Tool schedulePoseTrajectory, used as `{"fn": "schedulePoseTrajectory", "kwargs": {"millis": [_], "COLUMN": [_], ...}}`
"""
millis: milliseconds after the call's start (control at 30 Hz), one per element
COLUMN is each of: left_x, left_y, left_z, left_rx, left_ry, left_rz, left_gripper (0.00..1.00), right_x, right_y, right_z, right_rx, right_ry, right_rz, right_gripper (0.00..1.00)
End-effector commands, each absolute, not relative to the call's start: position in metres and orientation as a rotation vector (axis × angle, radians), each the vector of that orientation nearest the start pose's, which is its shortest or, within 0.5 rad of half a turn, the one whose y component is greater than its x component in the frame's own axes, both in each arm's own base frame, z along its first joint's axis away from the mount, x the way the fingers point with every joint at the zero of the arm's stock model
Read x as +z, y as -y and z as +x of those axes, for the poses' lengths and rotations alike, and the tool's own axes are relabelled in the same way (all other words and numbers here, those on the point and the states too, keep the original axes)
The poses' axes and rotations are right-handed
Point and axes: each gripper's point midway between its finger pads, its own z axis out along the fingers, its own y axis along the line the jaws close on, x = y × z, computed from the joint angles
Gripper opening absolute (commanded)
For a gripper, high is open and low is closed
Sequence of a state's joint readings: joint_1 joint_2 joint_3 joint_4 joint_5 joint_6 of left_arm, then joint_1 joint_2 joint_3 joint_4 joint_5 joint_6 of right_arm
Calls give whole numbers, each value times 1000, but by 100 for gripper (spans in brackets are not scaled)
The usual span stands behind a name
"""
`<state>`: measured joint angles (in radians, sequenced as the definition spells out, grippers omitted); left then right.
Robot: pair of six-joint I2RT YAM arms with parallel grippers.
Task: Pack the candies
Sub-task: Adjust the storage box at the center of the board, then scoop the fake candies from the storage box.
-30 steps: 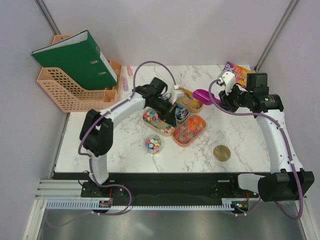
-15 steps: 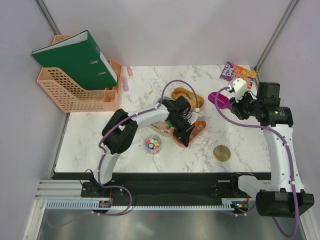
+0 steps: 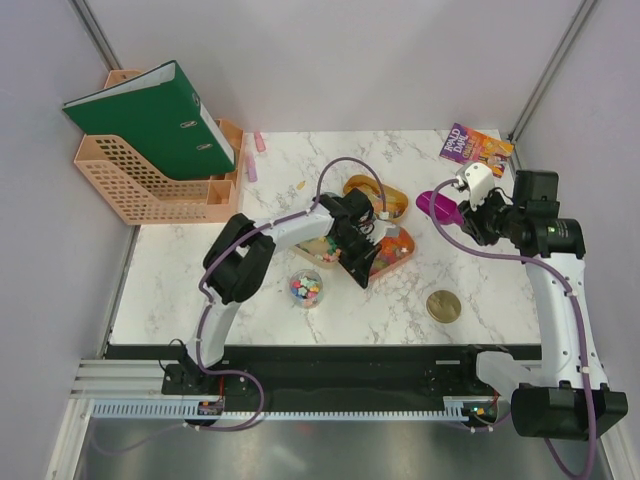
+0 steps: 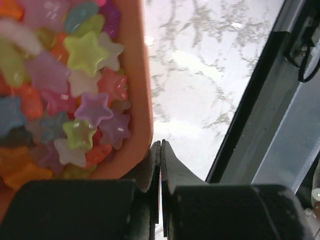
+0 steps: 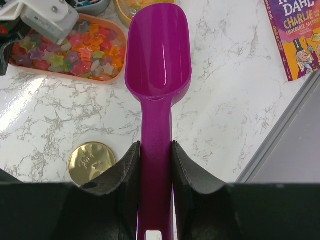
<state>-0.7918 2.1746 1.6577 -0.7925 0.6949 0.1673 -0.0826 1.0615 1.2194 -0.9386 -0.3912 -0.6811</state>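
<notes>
Bright star-shaped candies (image 4: 75, 95) fill an oval orange tray (image 4: 142, 100); the tray also shows in the top view (image 3: 393, 248) and in the right wrist view (image 5: 75, 70). My left gripper (image 4: 160, 146) is shut and empty, its tips touching the tray's near rim, low over the marble; in the top view it (image 3: 358, 274) sits at the tray's near-left end. My right gripper (image 5: 156, 150) is shut on the handle of a magenta scoop (image 5: 157, 50), whose bowl is empty and hovers right of the trays (image 3: 436, 204). A small jar of mixed candies (image 3: 306, 288) stands near the front.
A gold round lid (image 3: 443, 306) lies front right. A tray of yellow gummies (image 3: 385, 200) and another candy tray (image 3: 315, 252) sit behind my left arm. A book (image 3: 476, 146) lies at the back right. A peach file rack with a green binder (image 3: 150, 130) stands back left.
My left gripper swung from the back trays down to the near end of the star-candy tray. My right gripper carried the scoop a little right and nearer.
</notes>
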Motion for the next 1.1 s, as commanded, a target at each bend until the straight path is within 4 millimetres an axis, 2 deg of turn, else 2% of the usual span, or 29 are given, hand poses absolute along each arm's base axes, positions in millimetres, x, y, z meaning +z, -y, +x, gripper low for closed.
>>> {"fn": "schedulePoseTrajectory", "kwargs": {"millis": [0,67,200,267,400,467,500,533,600,667,700,767,800,833,900,933,1067], "left_x": [30,26,22,18,20,21,23,24,28,32,33,34,33,33,32,34,34], "left_y": [357,348,343,342,349,351,351,352,350,350,348,347,346,346,345,344,342], "left_z": [271,285,306,313,327,331,332,332,330,328,327,327,328,329,332,335,337], "left_rx": [-917,-855,-813,-783,-759,-756,-756,-758,-759,-763,-760,-753,-729,-721,-701,-677,-648], "left_ry": [-2555,-2568,-2571,-2576,-2551,-2545,-2539,-2535,-2533,-2533,-2534,-2539,-2543,-2546,-2554,-2549,-2554], "left_rz": [1370,1340,1296,1289,1278,1273,1274,1274,1272,1262,1256,1237,1227,1220,1202,1194,1175], "left_gripper": [2,2,2,2,2,2,2,2,2,2,2,2,2,2,2,2,2], "right_x": [250,250,243,241,238,243,237,242,237,244,237,240,231,231,223,221,206], "right_y": [-23,-25,-27,-24,-17,-15,-14,-13,-8,-4,-2,1,3,-1,4,-7,-19], "right_z": [287,290,291,289,291,289,291,286,295,299,306,309,313,316,321,322,328], "right_rx": [86,97,114,80,13,-13,10,24,26,7,19,-2,11,-2,-37,-37,-62], "right_ry": [-2082,-2077,-2077,-2062,-2015,-1961,-1970,-1973,-1957,-1939,-1932,-1929,-1932,-1915,-1914,-1862,-1852], "right_rz": [-834,-832,-878,-983,-1230,-1402,-1468,-1525,-1638,-1723,-1780,-1868,-1931,-1978,-2060,-2128,-2264], "right_gripper": [0,0,0,0,0,0,0,0,0,0,0,0,0,0,0,0,0]}}
